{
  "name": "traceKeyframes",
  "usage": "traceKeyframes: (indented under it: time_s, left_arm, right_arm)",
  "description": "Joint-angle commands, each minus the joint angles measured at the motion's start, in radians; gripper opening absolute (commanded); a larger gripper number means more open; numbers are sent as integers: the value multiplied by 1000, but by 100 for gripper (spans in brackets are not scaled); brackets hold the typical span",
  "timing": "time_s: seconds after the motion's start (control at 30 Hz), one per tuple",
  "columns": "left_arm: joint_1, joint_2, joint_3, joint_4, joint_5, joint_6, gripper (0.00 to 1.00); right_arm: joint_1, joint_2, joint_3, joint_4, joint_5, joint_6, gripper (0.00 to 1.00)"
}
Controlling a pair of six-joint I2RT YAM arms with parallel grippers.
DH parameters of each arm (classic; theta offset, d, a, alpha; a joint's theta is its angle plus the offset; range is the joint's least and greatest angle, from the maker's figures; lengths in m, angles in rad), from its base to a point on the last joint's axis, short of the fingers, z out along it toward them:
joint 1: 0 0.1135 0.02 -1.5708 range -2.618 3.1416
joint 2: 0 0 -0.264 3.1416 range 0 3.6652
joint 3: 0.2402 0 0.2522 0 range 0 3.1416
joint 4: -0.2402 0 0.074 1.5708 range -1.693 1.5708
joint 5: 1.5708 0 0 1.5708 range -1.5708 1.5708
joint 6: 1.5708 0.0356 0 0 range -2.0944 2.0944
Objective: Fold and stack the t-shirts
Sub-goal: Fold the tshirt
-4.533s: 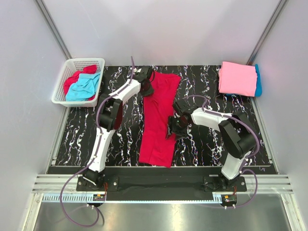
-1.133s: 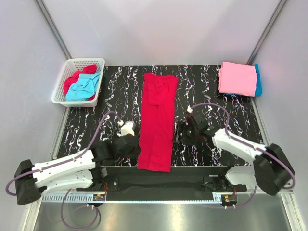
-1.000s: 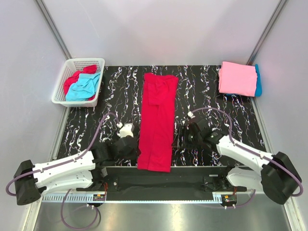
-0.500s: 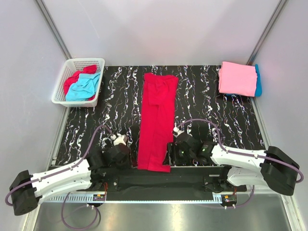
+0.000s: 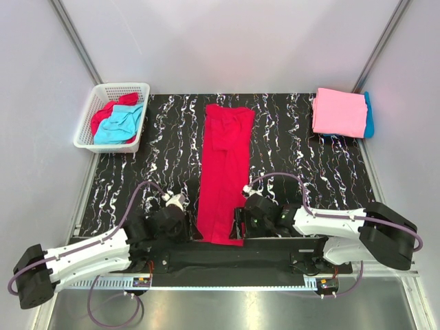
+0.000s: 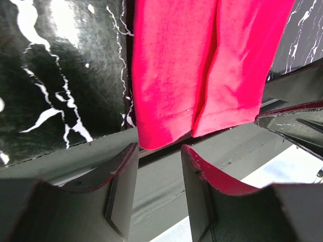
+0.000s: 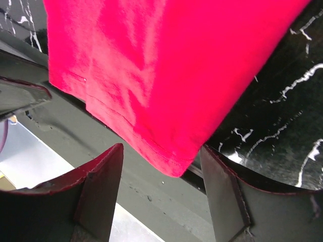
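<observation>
Two spread pairs of jaws flank the crimson t-shirt (image 5: 223, 172) at its hem, lower centre of frame, on the table (image 5: 302, 158).
Soft, light, floppy cloth, likely: pinch both hem corners.

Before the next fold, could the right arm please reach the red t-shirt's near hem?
Probably yes: the right arm holds its jaws open at the near corner of the red t-shirt, nothing between.

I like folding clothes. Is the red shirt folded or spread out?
Partly folded: the crimson red t-shirt lies as a long narrow strip, sides turned in, no sleeves sticking out.
</observation>
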Motion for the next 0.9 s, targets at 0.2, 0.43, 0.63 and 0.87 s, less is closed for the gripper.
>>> traceKeyframes:
  time_s: [0.2, 0.43, 0.63, 0.87]
  left_arm:
    - [18, 84, -13, 84, 3, 32, 43]
    - [33, 123, -31, 128, -10, 54, 34]
    - [50, 141, -49, 174, 7, 68, 24]
    - [58, 146, -37, 187, 13, 86, 24]
  right_arm:
    - [7, 40, 19, 82, 17, 1, 67]
    - [9, 94, 48, 82, -2, -11, 63]
    - [9, 66, 46, 24, 41, 12, 57]
    - [7, 33, 37, -39, 51, 44, 56]
